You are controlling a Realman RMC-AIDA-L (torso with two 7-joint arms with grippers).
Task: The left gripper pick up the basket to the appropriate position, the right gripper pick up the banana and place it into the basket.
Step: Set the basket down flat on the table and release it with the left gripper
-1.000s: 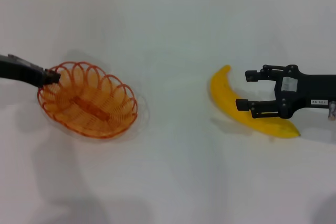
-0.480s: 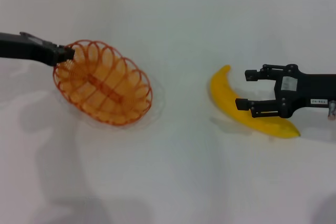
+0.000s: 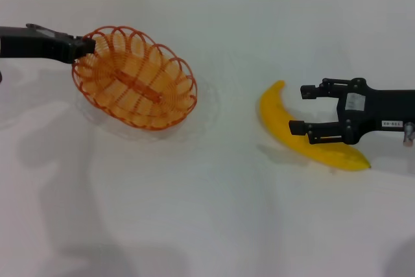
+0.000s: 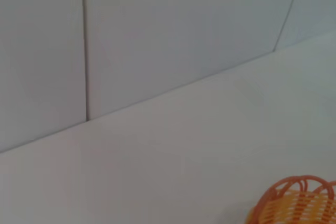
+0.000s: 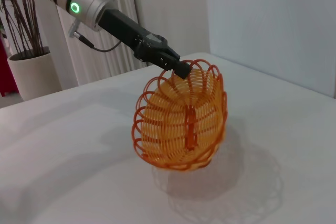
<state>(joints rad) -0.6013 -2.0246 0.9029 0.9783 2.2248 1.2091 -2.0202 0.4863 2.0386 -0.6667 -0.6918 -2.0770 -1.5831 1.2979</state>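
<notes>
White table (image 3: 214, 225): broad plain surface filling the head view, backed by a pale panelled wall (image 4: 157, 35) with dark vertical seams.

Orange wire basket (image 3: 135, 77): shallow oval, looped scalloped rim, on the robot's left side of the table. It is tilted, held up by one end of its rim; in the right wrist view the basket (image 5: 181, 116) stands nearly on edge, lifted clear of the table with its shadow below. A corner of the rim also shows in the left wrist view (image 4: 294, 203).

Left gripper (image 3: 85, 46): black claw on a black arm reaching in from the left edge, fingers clamped on the basket's rim at the end nearest the arm. In the right wrist view the same gripper (image 5: 180, 67) grips the top of the rim; a silver wrist segment with a green light ring sits farther up the arm.

Banana (image 3: 305, 134): single, curved, bright yellow, lying flat on the table on the robot's right side, well apart from the basket.

Right gripper (image 3: 302, 108): black claw with a small white label, arm entering from the right edge. Fingers spread apart, one over the banana's middle, the other beside its inner curve; nothing is clasped.

Potted plant (image 5: 23, 51): bare branches in a pale pot, background of the right wrist view.
</notes>
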